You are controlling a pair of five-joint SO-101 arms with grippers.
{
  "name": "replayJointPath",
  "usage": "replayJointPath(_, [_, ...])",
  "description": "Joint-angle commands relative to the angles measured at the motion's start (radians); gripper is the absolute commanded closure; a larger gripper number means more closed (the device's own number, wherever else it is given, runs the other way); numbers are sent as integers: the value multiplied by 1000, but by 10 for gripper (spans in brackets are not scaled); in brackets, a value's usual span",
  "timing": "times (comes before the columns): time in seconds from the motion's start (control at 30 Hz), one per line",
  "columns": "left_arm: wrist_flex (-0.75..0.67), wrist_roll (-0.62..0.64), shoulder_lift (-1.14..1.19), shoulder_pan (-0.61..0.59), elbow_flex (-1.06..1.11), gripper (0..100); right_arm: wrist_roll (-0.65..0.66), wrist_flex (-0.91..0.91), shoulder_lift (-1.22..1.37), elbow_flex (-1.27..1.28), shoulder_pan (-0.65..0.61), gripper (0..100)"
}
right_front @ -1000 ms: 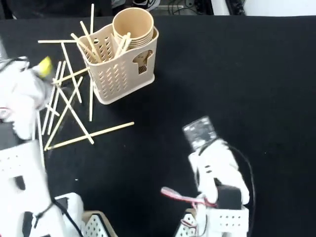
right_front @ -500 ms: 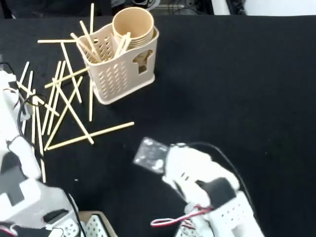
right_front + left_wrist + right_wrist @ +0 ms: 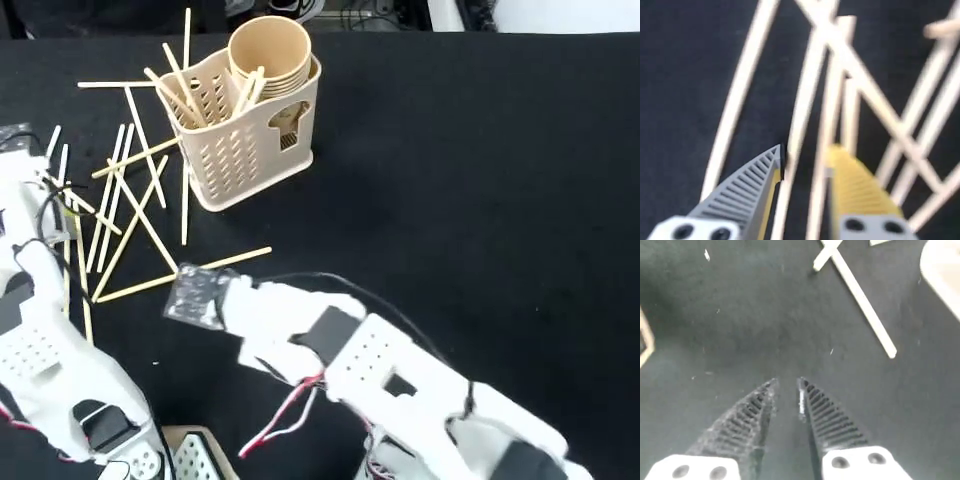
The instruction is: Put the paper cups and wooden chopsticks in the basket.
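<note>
The cream slotted basket [image 3: 250, 130] stands at the back left with stacked paper cups [image 3: 270, 50] and a few wooden chopsticks [image 3: 180, 85] in it. Several more chopsticks [image 3: 130, 205] lie scattered on the black table to its left. My left gripper [image 3: 805, 155] is open just above that pile, and two chopsticks [image 3: 812, 125] run between its grey and yellow fingers. My right gripper [image 3: 787, 385] hangs over bare table with only a narrow gap between its fingers and nothing in it. Two crossed chopsticks lie ahead of it. From above, the right arm's wrist [image 3: 195, 295] sits by the long chopstick [image 3: 190, 272].
The right arm [image 3: 380, 370] stretches diagonally across the front of the table. The left arm [image 3: 30, 300] stands along the left edge. A tan box [image 3: 195, 450] sits at the front edge between the arm bases. A basket corner [image 3: 945, 270] shows near the right gripper.
The right arm has swung from its folded pose at the front right out to the left, reaching the long chopstick. The left arm has lowered over the scattered chopsticks.
</note>
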Motion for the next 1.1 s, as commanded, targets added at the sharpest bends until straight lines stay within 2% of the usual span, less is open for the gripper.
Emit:
replayJointPath(0.0, [-11, -29, 25, 1, -30, 969, 38, -101, 74, -54, -28, 920])
replayJointPath(0.17, [9, -29, -14, -25, -25, 970, 38, -155, 150, -54, -35, 920])
replayJointPath(0.43, [193, -29, -138, -45, -22, 971, 35, -160, 162, -125, -32, 920])
replayJointPath(0.6, [252, -28, -331, -107, 19, 970, -63, -161, 163, -176, -34, 920])
replayJointPath(0.83, [245, -21, -756, -116, 246, 970, -72, -166, 163, -174, -35, 920])
replayJointPath(0.9, [196, 15, -898, -114, 318, 970, -72, -161, 163, -173, -35, 920])
replayJointPath(1.07, [-74, 183, -1289, -102, 510, 970, -74, -158, 163, -145, -35, 923])
